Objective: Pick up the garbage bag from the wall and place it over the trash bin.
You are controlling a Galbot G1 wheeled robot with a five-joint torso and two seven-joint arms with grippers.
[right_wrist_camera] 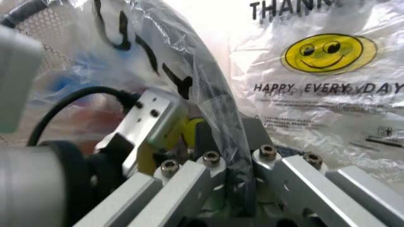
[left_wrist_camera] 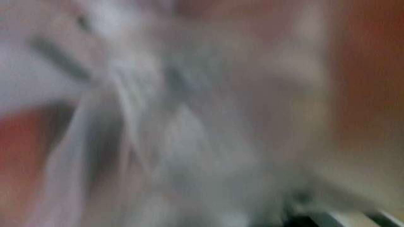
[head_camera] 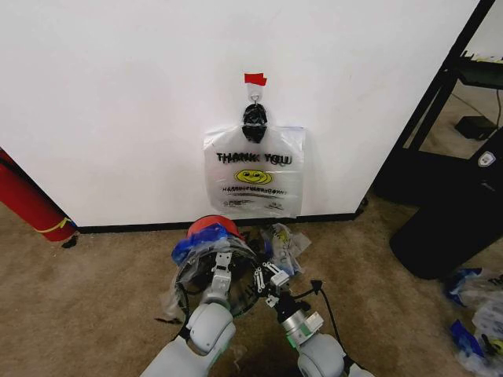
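Two end effectors work low over the carpet, close to the wall. The right end effector is closed on the bag: in the right wrist view its metal fingers pinch a fold of thin clear plastic against the bin's black rim. Just beside it, the left end effector reaches into the bin's mouth, buried in the plastic; whether it is open or closed cannot be told, and the left wrist view is a pale blur.

The bag, with blue patches at its edge, is draped over the bin, which lies tipped with its red base toward the wall and its opening toward the robot. More crumpled plastic lies on the carpet just beyond the right end effector.

Past both, a second bag with a smiley and "THANK YOU" lettering hangs by black knotted handles from a hook under red tape on the wall. A red cylinder leans far to the left.
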